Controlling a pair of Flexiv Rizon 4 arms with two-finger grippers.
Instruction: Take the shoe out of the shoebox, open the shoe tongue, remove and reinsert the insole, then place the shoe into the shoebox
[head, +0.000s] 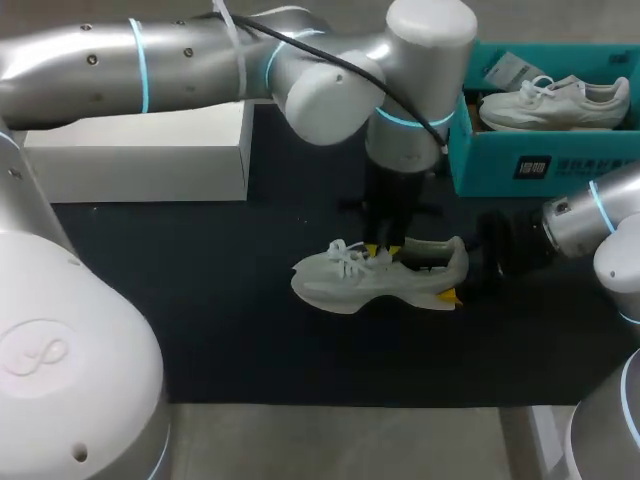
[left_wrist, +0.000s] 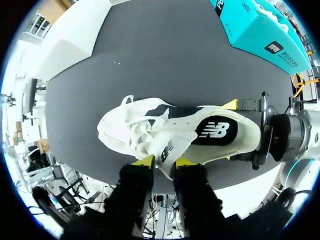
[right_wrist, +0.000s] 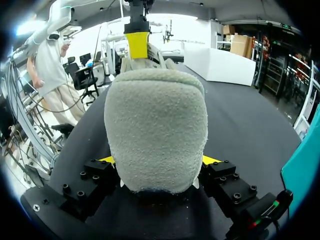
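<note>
While the pale grey-green shoe (head: 380, 280) stands on its sole on the black mat (head: 200, 300) covering the tabletop (head: 350, 440), both tools are engaged with it. It lies outside the shoebox (head: 480, 170), near the middle of the mat, with its toe toward the left arm's side and its heel toward the right arm's side.

Left tool (left_wrist: 164, 161): it comes down from above onto the laced area. Its 2 yellow-tipped fingers (left_wrist: 145, 161) stand close together, and the shoe tongue (left_wrist: 167, 150) is between them, not yet pinched. The tongue carries a small dark logo mark.

Right tool (right_wrist: 159, 160): it is at the heel. Its 2 fingers are spread wide, 1 pressed against each side of the fuzzy heel counter, so the shoe is clamped from both sides.

Insole (left_wrist: 220, 131): it is visible inside the shoe opening as a black surface with a white logo printed on it.

The teal shoebox sits at the far right of the tabletop, well apart from the shoe. A second shoe (head: 555, 100), white, lies inside it. A dark label (head: 532, 166) with white print is fixed on the box's near wall. A white box (head: 140, 150) stands at the far left edge of the mat.
</note>
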